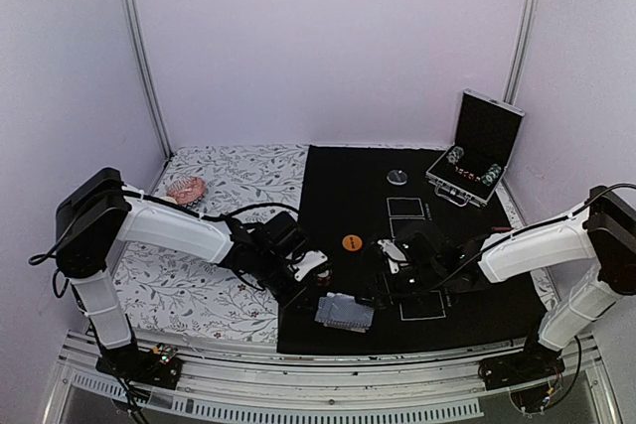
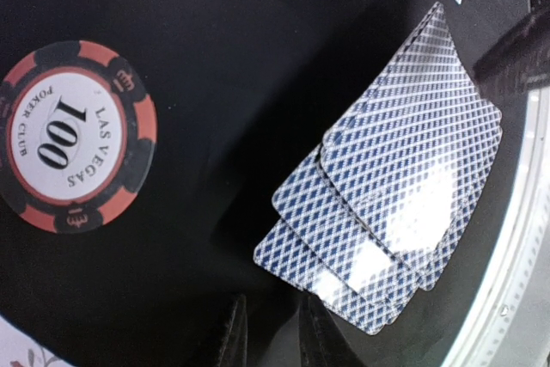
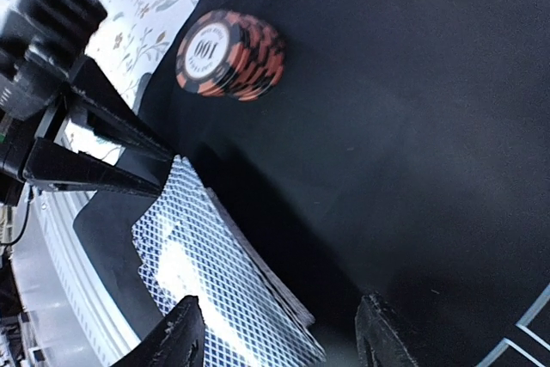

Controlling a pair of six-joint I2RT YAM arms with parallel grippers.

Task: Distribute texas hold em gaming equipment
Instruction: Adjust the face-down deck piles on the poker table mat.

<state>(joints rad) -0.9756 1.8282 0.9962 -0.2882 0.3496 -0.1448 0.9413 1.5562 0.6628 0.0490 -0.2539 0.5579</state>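
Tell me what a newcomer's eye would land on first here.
A messy fan of blue-backed playing cards lies at the near edge of the black mat, with the right gripper open over it. Just beyond sits a stack of red-and-black 100 poker chips. At the far right corner of the table stands an open silver-edged case.

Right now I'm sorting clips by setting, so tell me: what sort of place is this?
Likely a robot test booth set up as a poker table: plain walls with an aluminium frame post, a black mat with white card outlines, a Las Vegas poker chip and fanned playing cards.
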